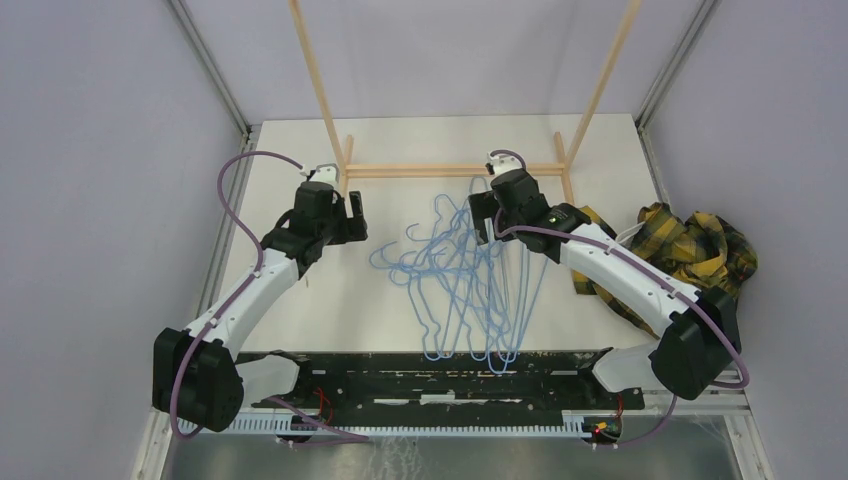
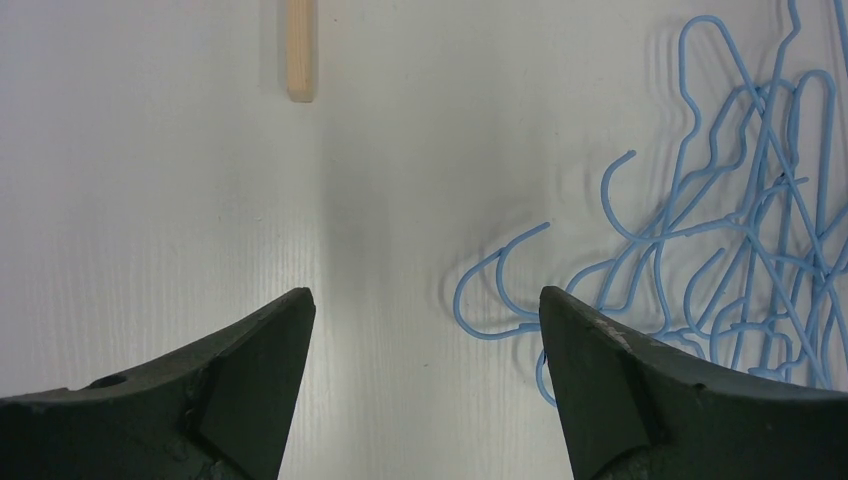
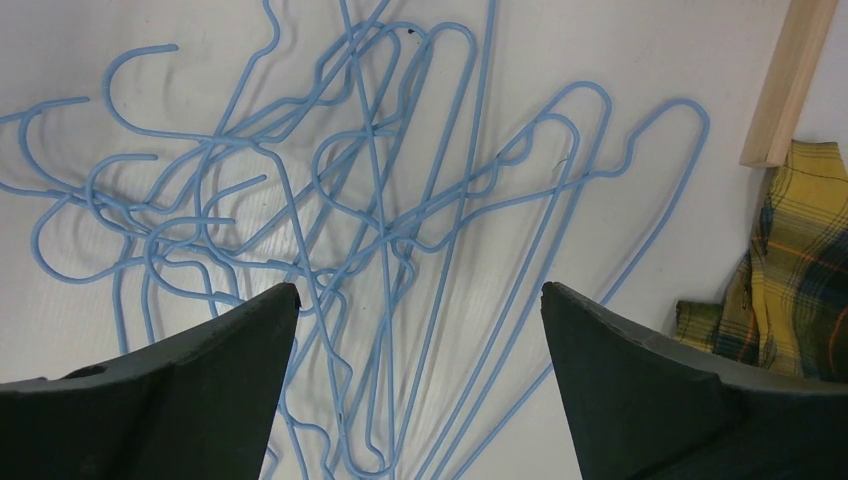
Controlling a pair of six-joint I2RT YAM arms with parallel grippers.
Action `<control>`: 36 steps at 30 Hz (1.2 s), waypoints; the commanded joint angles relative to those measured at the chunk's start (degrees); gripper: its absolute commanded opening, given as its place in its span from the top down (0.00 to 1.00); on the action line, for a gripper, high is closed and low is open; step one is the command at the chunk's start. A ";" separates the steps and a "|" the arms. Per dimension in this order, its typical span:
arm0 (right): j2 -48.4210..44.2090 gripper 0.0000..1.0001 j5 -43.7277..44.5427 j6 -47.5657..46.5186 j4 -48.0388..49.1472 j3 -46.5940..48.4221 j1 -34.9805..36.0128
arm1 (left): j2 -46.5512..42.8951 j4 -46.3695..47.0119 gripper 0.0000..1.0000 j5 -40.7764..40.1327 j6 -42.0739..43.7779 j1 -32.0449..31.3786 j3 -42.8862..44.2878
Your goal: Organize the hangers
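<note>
Hangers [image 1: 465, 275] lay in one tangled heap on the table [image 1: 300, 290] just in front of the wooden rack [image 1: 450, 170], hooks and shoulders interlaced. Both claws stood wide apart and empty: the left gripper [image 2: 425, 300] over bare table in front of the rack's left leg, beside the heap's hooks; the right gripper [image 3: 420, 290] directly above the heap, nearer the rack's right leg. Risk: closing on one wire would likely lift several linked neighbours with it, or the thin wire could slip out of the grip, and a dragged clump might snag a rack leg or the plaid cloth [image 1: 700, 245] right of the rack.
</note>
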 commanded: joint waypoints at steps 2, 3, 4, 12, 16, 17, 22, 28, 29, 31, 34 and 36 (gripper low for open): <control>-0.70 0.00 1.67 -2.86 -0.05 1.46 0.33 | -1.12 0.74 0.10 -1.69 -1.03 0.09 1.12; -0.85 0.00 1.25 -3.54 0.42 0.79 0.34 | -1.01 0.75 0.09 -1.70 -1.03 0.07 1.05; -0.97 0.00 0.18 -4.09 1.03 0.23 0.34 | -0.99 0.67 0.09 -1.76 -1.03 0.09 1.02; 4.05 0.08 -4.65 -5.42 1.06 0.74 4.20 | -0.61 0.65 0.09 -2.38 -1.03 0.09 1.07; 6.98 0.20 -4.37 -6.09 0.64 0.76 8.70 | -0.65 0.57 0.10 -2.28 -1.10 0.09 0.96; 7.26 0.24 -4.73 -6.04 1.28 0.08 9.38 | -0.66 0.57 0.10 -2.23 -1.11 0.09 0.98; 9.64 0.34 -7.47 -5.74 3.72 -2.84 11.40 | 0.06 0.48 0.10 -2.07 -1.63 0.09 1.12; 13.90 0.39 -5.37 -6.38 4.84 -3.56 11.86 | 0.73 0.33 0.10 -1.62 -1.97 0.09 1.34; 14.63 0.39 -4.47 -6.39 4.98 -3.67 11.85 | 0.72 0.31 0.10 -1.61 -1.95 0.09 1.25; 15.96 0.43 -2.42 -6.16 4.91 -3.55 11.83 | 0.54 0.22 0.10 -1.62 -1.99 0.09 1.21; 17.67 0.54 0.64 -5.21 4.52 -3.33 11.77 | 0.02 -0.11 0.10 -1.90 -1.92 0.10 1.03; 18.36 0.61 1.64 -4.64 4.55 -3.30 11.76 | -0.26 -0.22 0.10 -2.21 -1.80 0.09 0.95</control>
